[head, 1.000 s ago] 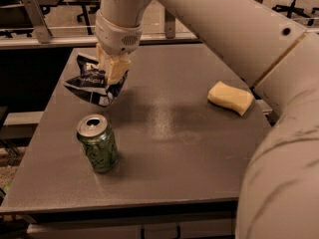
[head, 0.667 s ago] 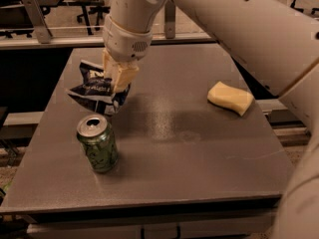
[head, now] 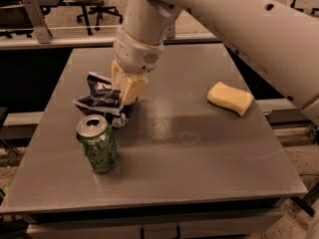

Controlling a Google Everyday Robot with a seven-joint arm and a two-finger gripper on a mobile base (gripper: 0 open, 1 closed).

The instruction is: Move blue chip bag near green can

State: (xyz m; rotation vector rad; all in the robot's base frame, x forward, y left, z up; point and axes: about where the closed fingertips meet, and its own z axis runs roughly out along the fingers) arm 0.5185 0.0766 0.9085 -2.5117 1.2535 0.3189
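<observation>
The blue chip bag (head: 101, 99), dark navy and crinkled with white lettering, hangs in my gripper (head: 123, 94) just above the grey table (head: 199, 148), at the left middle. The gripper's pale fingers (head: 130, 87) are opening at the bag's right side. The green can (head: 97, 143) stands upright on the table just in front of the bag, its silver top with pull-tab showing. The bag's lower edge is almost touching the can's top rim.
A yellow sponge (head: 230, 97) lies on the right side of the table. My large white arm (head: 224, 24) crosses from the upper right. The table's left edge and front edge are close to the can. Chairs and railings stand behind the table.
My gripper has carried the blue chip bag forward and slightly right, from the far left of the table to just behind the green can. The can and sponge have not moved.
</observation>
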